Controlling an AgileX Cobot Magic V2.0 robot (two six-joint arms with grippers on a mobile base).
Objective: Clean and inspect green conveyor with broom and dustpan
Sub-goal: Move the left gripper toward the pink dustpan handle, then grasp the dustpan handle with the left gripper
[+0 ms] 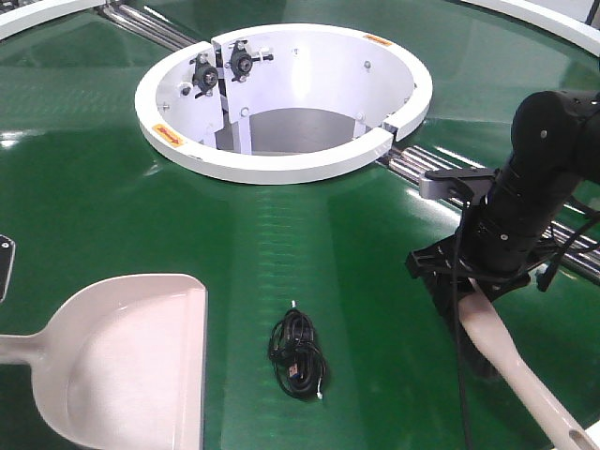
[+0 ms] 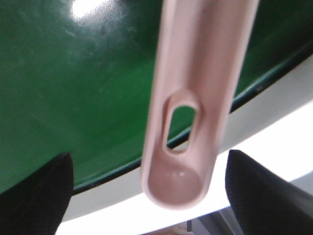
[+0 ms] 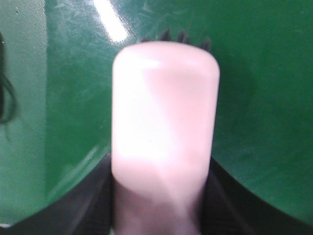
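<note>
Starting with the exterior front-facing view: the large glossy dark-green conveyor belt (image 1: 112, 187) is seen filling the frame. Its white ring-shaped hub (image 1: 281, 169) sits at top centre, and chrome roller strips (image 1: 417, 167) run off from the hub on the right. The pale beige-pink plastic scoop-shaped dustpan (image 1: 131, 366) is laid flat on the belt at lower left, handle cut off by the left edge. A small coiled black cable (image 1: 297, 354) is lying on the belt right of the pan, not touching it. The long narrow pale beige-pink plastic broom (image 1: 525, 380) is clenched in the black right claw (image 1: 469, 286), handle slanted toward the lower right corner.

Left wrist view: the dustpan handle end with its hang slot is seen, blurred, between the dark fingers (image 2: 44, 196) of the left claw (image 2: 149, 159). The fingers are spread wide with a clear gap on one side, so the claw is read as released. A white outer rim (image 2: 274, 127) is seen bordering the belt.

Right wrist view: the broom's back, overexposed, is gripped between dark fingers at the bottom. Dark bristle tips (image 3: 181, 38) are visible at its far end against the belt.
</note>
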